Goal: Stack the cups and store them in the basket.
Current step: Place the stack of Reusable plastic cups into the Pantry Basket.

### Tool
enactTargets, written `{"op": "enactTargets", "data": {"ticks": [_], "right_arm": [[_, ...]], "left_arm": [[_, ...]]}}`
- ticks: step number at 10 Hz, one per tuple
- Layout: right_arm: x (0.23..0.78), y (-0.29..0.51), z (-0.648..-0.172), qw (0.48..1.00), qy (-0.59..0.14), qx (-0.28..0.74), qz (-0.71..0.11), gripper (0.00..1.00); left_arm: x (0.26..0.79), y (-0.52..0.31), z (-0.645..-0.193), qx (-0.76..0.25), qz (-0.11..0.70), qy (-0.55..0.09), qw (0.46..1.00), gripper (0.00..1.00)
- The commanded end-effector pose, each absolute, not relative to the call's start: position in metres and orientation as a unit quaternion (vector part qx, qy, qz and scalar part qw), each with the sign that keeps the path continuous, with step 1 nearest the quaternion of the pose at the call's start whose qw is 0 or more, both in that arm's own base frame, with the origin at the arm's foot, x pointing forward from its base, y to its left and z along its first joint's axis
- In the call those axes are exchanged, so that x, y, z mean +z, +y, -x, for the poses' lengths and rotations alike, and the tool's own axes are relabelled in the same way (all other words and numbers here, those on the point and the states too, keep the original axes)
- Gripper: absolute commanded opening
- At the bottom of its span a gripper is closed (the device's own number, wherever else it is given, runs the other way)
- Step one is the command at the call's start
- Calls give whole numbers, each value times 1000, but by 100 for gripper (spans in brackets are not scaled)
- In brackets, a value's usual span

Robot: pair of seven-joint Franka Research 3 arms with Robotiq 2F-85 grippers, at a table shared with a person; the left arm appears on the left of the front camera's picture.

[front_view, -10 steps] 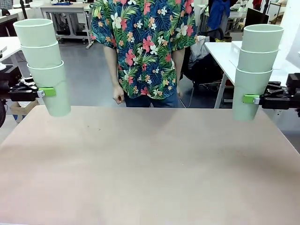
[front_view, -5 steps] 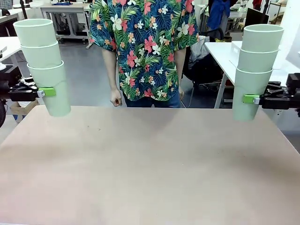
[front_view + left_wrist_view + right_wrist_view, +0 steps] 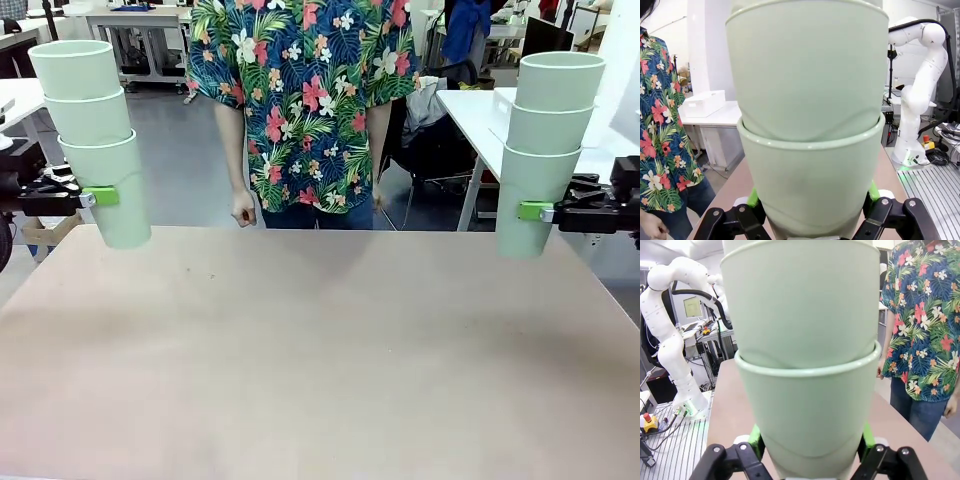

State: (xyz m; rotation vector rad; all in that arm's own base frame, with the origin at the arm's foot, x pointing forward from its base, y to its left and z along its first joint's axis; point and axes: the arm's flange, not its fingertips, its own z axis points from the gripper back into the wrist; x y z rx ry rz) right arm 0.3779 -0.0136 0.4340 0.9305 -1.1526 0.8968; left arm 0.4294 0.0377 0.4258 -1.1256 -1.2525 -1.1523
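The left pincer (image 3: 110, 197) was pinching the bottom cup of a three-cup left stack (image 3: 95, 140) at the upper left of the frame. The right pincer (image 3: 527, 212) gripped the bottom cup of a matching right stack (image 3: 548, 150) at the upper right. Both stacks hung clear above the counter (image 3: 320, 350), well apart, long axes near upright, mouths up. To merge them, I judged, one would have to rise over the other and sink in along that axis. Nothing lay between them, though the person (image 3: 300, 100) stood mid-frame at the far edge. The basket (image 3: 702, 102) – a white bin, seemingly – sat on a second counter (image 3: 727, 116) beyond the person.
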Motion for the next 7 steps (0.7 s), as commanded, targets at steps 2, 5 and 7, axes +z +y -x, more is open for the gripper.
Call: {"op": "enactTargets", "data": {"ticks": [2,5,7], "right_arm": [[436,-14,-378,648,-510,394,-407,87],[436,-14,-378,648,-510,394,-407,87],[436,-14,-378,648,-510,394,-407,87]], "left_arm": [[430,37,-428,-484,469,-525,519,87],[430,37,-428,-484,469,-525,519,87],[430,37,-428,-484,469,-525,519,87]]}}
